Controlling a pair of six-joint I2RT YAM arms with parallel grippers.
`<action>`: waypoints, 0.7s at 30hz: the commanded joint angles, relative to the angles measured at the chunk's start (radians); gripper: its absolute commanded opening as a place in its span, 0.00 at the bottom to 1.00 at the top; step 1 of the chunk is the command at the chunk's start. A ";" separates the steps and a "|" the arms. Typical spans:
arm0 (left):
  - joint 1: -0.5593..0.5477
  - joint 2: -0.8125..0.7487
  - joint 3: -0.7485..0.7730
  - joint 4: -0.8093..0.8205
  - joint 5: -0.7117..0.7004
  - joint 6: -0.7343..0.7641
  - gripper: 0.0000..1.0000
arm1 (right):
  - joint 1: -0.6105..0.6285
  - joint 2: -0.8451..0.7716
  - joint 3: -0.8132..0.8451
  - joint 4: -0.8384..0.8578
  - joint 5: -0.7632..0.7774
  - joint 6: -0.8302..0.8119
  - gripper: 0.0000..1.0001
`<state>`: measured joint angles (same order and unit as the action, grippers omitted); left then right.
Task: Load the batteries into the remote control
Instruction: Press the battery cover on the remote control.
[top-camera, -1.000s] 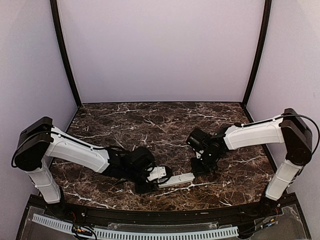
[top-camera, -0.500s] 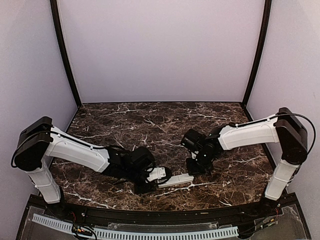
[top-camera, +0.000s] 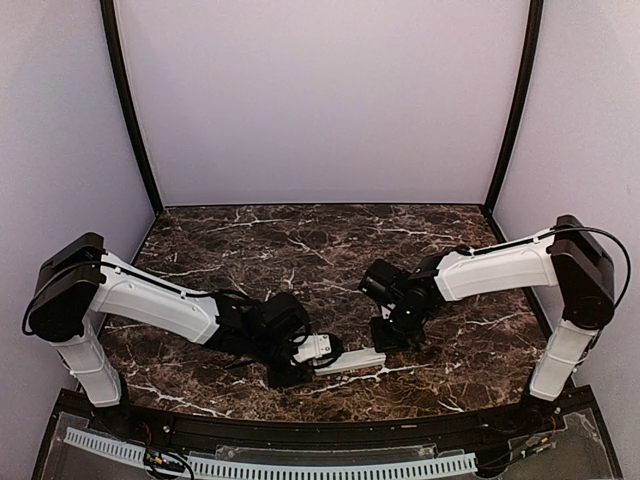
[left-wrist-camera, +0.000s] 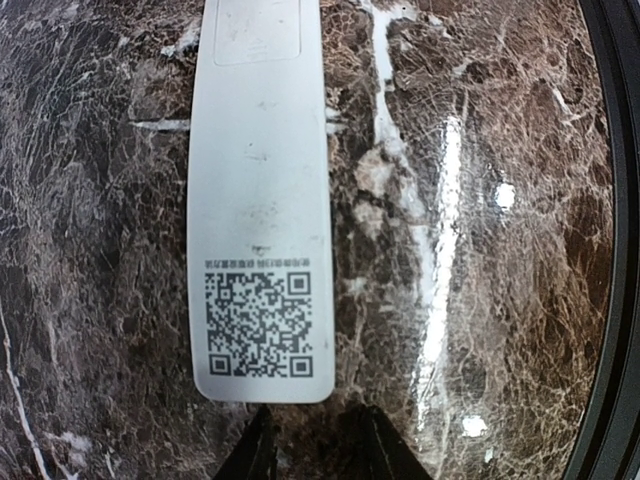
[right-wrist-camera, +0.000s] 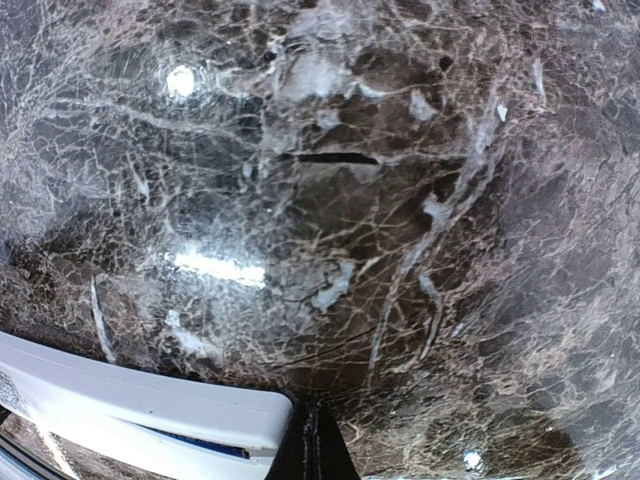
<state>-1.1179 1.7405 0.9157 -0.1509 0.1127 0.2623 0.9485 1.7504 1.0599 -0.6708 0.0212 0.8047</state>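
**Remote control** (left-wrist-camera: 258, 200): label side up on the table (left-wrist-camera: 480, 250), low centre in the overhead view. My left end effector (left-wrist-camera: 316, 452) stands partly open, gripping nothing, just below the labelled end. My right end effector (right-wrist-camera: 312, 445), closed and empty, sits just beside the opposite end. Risk: a push from either could slide or spin the unheld remote. Battery recess contents: mostly hidden; something blue, likely a battery, shows through a gap.

White shells and black joints clad the left arm (top-camera: 150, 300) and the right arm (top-camera: 500, 268). A thin black cable (top-camera: 615, 240) arcs beside the right arm's upper joint.
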 joint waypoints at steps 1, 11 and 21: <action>0.006 -0.032 -0.003 -0.076 -0.007 0.014 0.31 | 0.006 0.018 -0.001 -0.010 0.014 0.008 0.00; 0.006 -0.074 -0.005 -0.098 0.008 0.023 0.40 | -0.022 -0.009 0.025 -0.069 0.082 -0.037 0.10; 0.017 -0.122 -0.032 -0.102 -0.023 0.037 0.42 | -0.001 -0.219 0.067 -0.008 -0.015 -0.167 0.00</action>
<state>-1.1122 1.6760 0.9081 -0.2268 0.1066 0.2829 0.9295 1.6337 1.1107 -0.7460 0.0727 0.6899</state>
